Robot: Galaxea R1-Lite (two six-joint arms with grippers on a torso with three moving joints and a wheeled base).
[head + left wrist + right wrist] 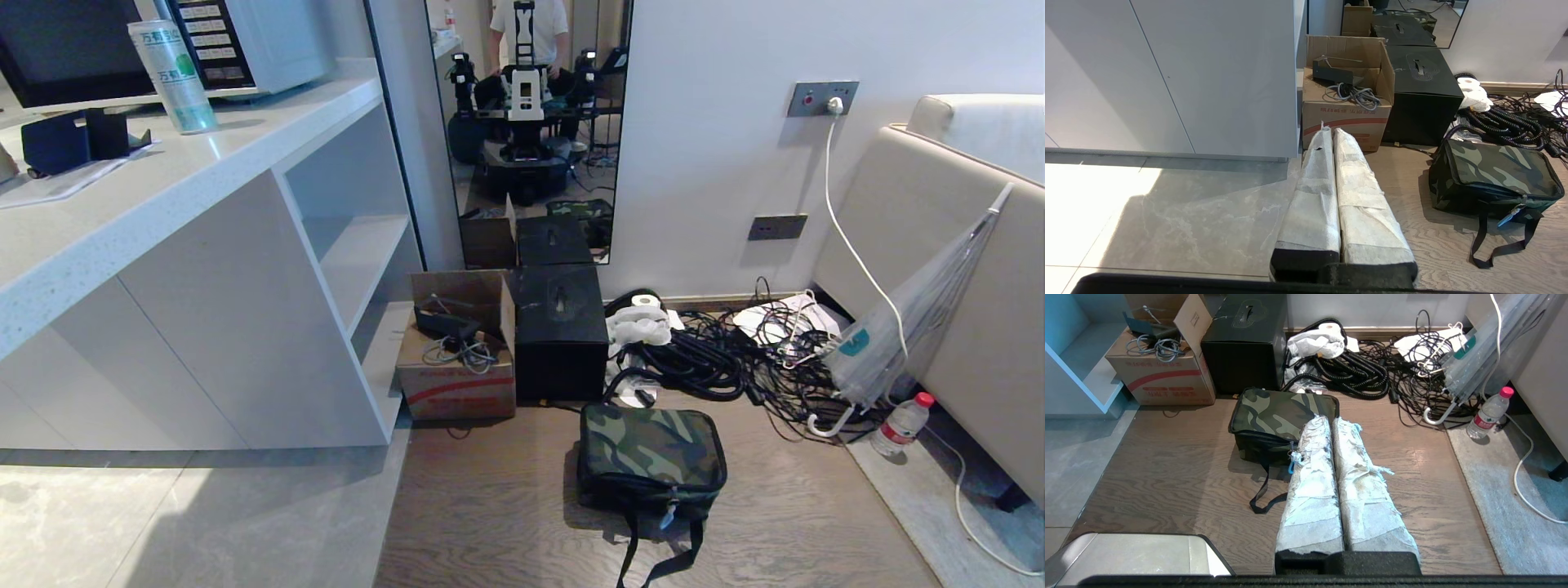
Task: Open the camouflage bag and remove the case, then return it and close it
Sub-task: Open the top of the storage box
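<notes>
Both my grippers idle above floor, holding nothing: left gripper [1331,132] jaws pressed together, near cardboard box [457,367]; right gripper [1331,422] jaws pressed together, over camouflage bag [651,457]. Bag zipped shut on wood floor [506,523], just before black cube box [560,335], strap trailing toward me.

My right gripper [1332,422], fingers pressed together, hangs above the closed camouflage bag [1280,416]; black cube box [1245,343] behind the bag, water bottle [1488,412] well apart.
</notes>
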